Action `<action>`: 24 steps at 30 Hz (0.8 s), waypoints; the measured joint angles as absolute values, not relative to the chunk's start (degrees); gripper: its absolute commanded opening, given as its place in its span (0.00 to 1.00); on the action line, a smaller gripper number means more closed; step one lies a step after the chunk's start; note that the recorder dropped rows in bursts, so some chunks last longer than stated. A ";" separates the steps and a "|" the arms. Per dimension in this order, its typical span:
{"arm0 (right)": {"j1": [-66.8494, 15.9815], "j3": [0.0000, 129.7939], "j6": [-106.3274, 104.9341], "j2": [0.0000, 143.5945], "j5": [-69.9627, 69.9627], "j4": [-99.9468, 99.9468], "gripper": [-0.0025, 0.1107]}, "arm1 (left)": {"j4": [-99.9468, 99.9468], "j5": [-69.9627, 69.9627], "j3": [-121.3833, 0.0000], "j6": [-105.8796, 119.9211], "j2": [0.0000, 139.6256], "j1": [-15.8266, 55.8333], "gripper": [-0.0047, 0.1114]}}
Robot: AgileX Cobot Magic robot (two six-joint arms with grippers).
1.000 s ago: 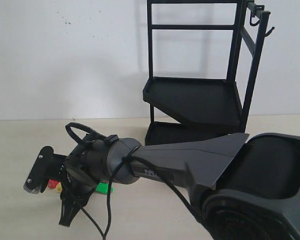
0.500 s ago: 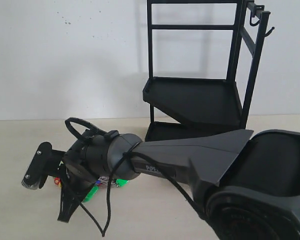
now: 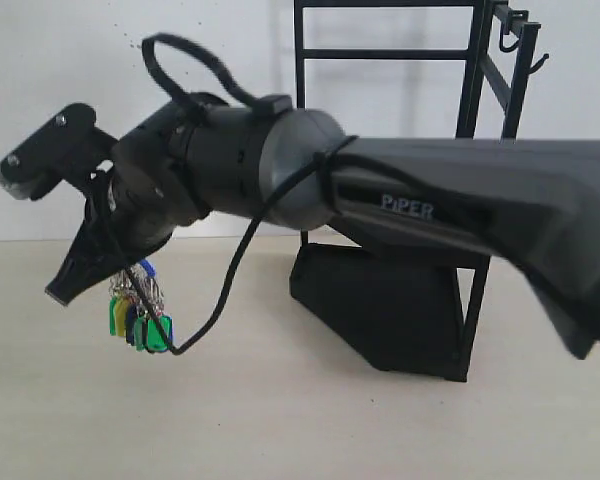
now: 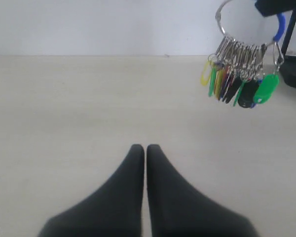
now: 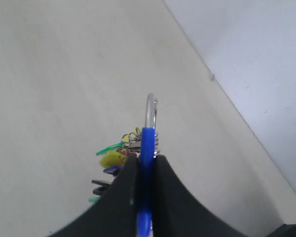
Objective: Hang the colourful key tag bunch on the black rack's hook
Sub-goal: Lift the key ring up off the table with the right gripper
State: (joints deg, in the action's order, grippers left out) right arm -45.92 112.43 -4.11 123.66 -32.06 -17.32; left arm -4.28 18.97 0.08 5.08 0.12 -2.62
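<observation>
The colourful key tag bunch [image 3: 140, 318] hangs in the air above the table, left of the black rack [image 3: 390, 300]. My right gripper [image 3: 75, 275] reaches across to the left and is shut on the bunch's blue loop [image 5: 148, 140]. The metal ring and tags [image 5: 119, 154] dangle beyond its fingertips [image 5: 130, 165]. The left wrist view shows the bunch [image 4: 237, 81] hanging at a distance. My left gripper [image 4: 146, 147] is shut with nothing in it, low over the table. The hook [image 3: 541, 62] juts sideways from the rack's right upright post, far from the bunch.
A J-shaped hook [image 3: 507, 40] hangs under the rack's top rail. My right arm [image 3: 430, 205] crosses in front of the rack and hides its upper shelf. The white wall [image 3: 130, 40] stands close behind the beige table [image 3: 280, 420].
My right gripper has risen from the tabletop to well above it, lifting the key tag bunch off the table. The arm now covers the rack's upper shelf.
</observation>
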 measured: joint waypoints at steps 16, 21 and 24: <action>-45.92 112.43 0.60 115.51 -42.39 -6.92 0.02 | -4.28 18.97 0.08 5.08 0.12 -2.62 0.08; -45.92 112.43 0.00 113.68 -46.03 -5.42 0.02 | -4.28 18.97 0.08 5.08 0.12 -2.62 0.08; -45.92 112.43 0.00 112.55 -48.59 -5.30 0.02 | -4.28 18.97 0.08 5.08 0.12 -2.62 0.08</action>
